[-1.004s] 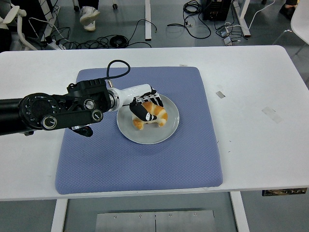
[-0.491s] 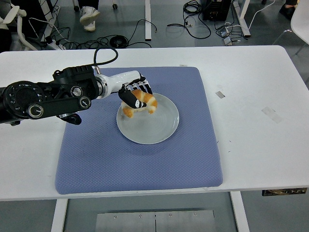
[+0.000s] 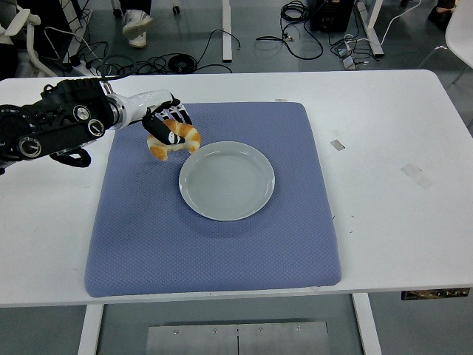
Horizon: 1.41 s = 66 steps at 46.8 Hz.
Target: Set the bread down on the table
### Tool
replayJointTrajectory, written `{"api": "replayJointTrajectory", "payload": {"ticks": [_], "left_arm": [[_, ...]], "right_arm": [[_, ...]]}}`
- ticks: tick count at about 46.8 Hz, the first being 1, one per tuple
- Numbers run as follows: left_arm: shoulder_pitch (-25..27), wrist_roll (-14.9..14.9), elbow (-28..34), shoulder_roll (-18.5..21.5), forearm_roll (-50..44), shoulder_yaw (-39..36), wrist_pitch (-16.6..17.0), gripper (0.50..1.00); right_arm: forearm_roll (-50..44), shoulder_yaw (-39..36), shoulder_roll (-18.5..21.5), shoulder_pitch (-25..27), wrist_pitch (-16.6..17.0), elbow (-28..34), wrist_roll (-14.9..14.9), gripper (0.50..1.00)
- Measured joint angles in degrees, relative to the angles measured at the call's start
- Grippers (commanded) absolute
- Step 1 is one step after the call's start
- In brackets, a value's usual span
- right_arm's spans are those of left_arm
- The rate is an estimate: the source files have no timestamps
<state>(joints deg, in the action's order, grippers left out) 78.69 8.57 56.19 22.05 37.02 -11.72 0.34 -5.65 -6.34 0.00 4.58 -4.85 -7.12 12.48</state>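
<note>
A golden-brown bread roll [image 3: 176, 140] hangs above the blue mat's far left part, just left of the plate. My left hand [image 3: 165, 126] has its fingers curled over the top of the bread and holds it off the surface. The black left arm [image 3: 52, 128] comes in from the left edge, over the white table. The grey plate [image 3: 226, 180] lies bare in the middle of the mat. The right arm does not show in this view.
The blue mat [image 3: 214, 244] covers the table's middle. White table [image 3: 392, 185] surrounds it, with small tape marks at the right. Cables and chair legs lie on the floor beyond the far edge.
The left hand lifted the bread off the plate and carried it up and to the left, past the plate's rim. The arm drew back toward the left edge.
</note>
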Motion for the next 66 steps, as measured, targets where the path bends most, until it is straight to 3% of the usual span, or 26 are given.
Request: {"api": "replayJointTrajectory", "payload": {"ticks": [9,28,42,51,66], "left_arm": [[-2.2,-1.0,-5.9,-0.5,-0.1,1.1,-3.9,0.500],[-4.6,-5.6,-14.8,-1.1,-0.1,1.3,-7.1,0.500],[-5.5,-5.7,-16.3,-3.2,-0.2,1.3,-7.2,0.500],[-5.5,-5.7,-16.3,-3.9,-0.3,2.4,-9.8,0.500],[-6.0,-5.7,-16.3,-4.1,-0.1,2.3,-10.4,0.500]], "right_arm": [[0.0,0.0,0.0,0.0,0.0,0.0,0.0,1.000],[0.0,0.0,0.0,0.0,0.0,0.0,0.0,1.000],[0.0,0.0,0.0,0.0,0.0,0.0,0.0,1.000],[0.0,0.0,0.0,0.0,0.0,0.0,0.0,1.000],[0.0,0.0,0.0,0.0,0.0,0.0,0.0,1.000]]}}
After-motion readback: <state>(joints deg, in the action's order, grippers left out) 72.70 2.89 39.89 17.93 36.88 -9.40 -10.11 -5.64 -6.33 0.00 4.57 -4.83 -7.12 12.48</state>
